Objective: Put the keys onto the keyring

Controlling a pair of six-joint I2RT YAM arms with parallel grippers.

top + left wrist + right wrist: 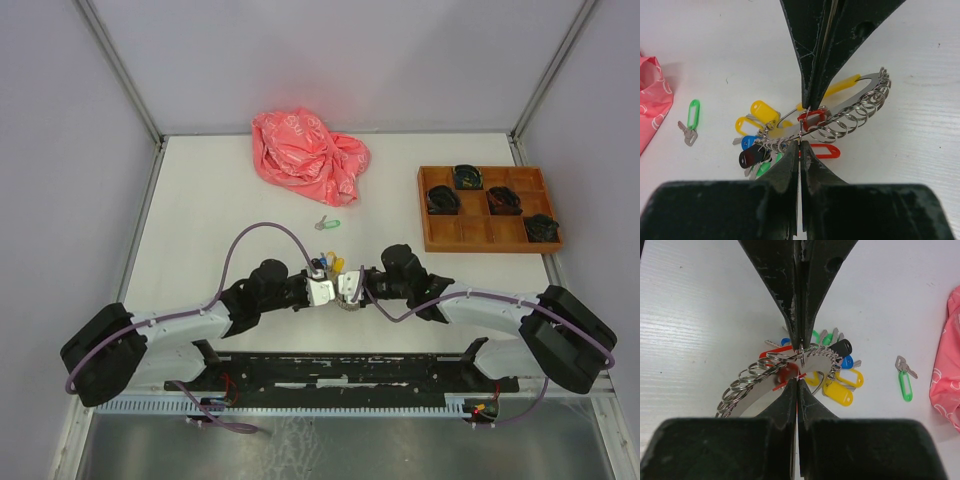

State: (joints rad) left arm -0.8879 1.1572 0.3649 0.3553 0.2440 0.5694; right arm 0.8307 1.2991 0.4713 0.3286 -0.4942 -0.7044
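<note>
The keyring (860, 90) is a curved metal strip carrying a row of split rings, with a bunch of yellow, blue, black and green tagged keys (756, 131) at one end. My left gripper (802, 125) is shut on one thin split ring of it. My right gripper (798, 362) faces it, shut on the same ring, with a red tag (789, 373) beside its fingertips. Both grippers (322, 290) (350, 288) meet at the table's near middle. A green-tagged key (327, 224) (691, 117) (905, 382) lies loose on the table, farther back.
A crumpled pink bag (308, 155) lies at the back centre, just beyond the green-tagged key. A wooden compartment tray (470, 232) with dark coiled items stands at the right. A second red tag (824, 150) lies under the keyring.
</note>
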